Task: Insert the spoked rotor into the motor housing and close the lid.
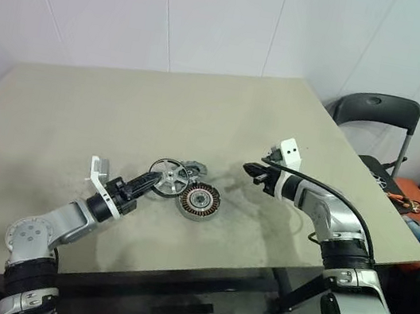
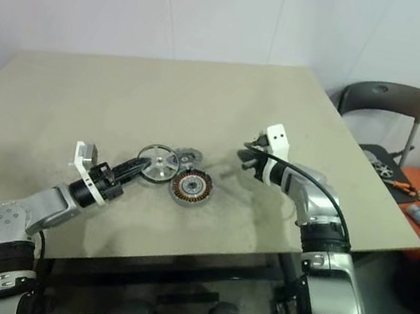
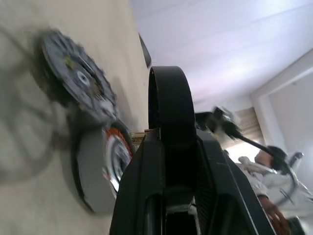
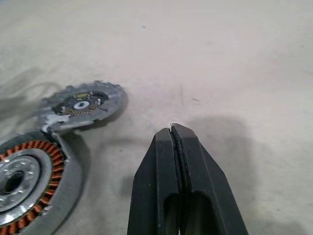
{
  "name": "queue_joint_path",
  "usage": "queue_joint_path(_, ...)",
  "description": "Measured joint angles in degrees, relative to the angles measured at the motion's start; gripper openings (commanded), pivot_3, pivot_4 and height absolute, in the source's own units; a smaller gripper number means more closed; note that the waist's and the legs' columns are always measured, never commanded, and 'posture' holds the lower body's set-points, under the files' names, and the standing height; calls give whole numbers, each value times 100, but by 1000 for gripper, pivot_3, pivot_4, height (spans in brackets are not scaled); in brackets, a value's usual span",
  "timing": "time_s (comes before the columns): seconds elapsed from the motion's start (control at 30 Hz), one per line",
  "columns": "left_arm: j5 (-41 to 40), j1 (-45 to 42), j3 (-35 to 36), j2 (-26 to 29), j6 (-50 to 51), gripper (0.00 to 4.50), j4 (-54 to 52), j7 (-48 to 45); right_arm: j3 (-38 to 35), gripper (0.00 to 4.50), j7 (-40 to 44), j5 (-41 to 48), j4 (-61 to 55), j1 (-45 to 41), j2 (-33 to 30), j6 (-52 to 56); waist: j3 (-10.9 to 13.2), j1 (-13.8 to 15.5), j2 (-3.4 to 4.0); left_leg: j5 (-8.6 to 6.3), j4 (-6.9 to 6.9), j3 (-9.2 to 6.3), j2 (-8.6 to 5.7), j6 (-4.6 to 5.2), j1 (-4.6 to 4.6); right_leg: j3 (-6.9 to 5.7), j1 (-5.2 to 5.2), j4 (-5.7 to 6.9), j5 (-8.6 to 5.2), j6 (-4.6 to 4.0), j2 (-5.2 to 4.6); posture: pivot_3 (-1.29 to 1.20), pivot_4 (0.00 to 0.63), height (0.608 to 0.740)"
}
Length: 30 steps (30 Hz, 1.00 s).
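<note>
The spoked rotor [image 1: 170, 176], black-rimmed with silver spokes, is pinched at its rim by my left gripper [image 1: 153, 179], which is shut on it. It hangs tilted just left of the motor housing [image 1: 199, 200], whose copper windings face up on the table. The grey toothed lid [image 1: 192, 169] lies flat right behind the housing. In the left wrist view the rotor's black rim [image 3: 168, 103] stands between my fingers. My right gripper [image 4: 172, 128] is shut and empty, hovering over bare table to the right of the lid [image 4: 80, 105] and the housing [image 4: 24, 181].
The beige table [image 1: 121, 110] spreads wide behind and to the left of the parts. A black chair [image 1: 379, 113] stands past the table's right edge. Beside it an orange surface [image 1: 411, 208] holds tools.
</note>
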Motion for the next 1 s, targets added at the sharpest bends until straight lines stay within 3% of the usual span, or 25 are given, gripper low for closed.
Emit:
queue_joint_path(0.43,336,-386,-874,-506,-257,423,378,4,125,10,-35,-67,-173,310,159,-28,0,1,0,1,-4,2,0,-2,-4,0,3,-21,1,-1,1,0,0,740)
queue_joint_path(1.0,927,-383,-1052,-330,-315,423,753,-682,131,10,-122,-86,-346,433,160,81,0,-25,1,0,-6,3,0,0,-1,1,4,-20,1,0,1,0,0,740)
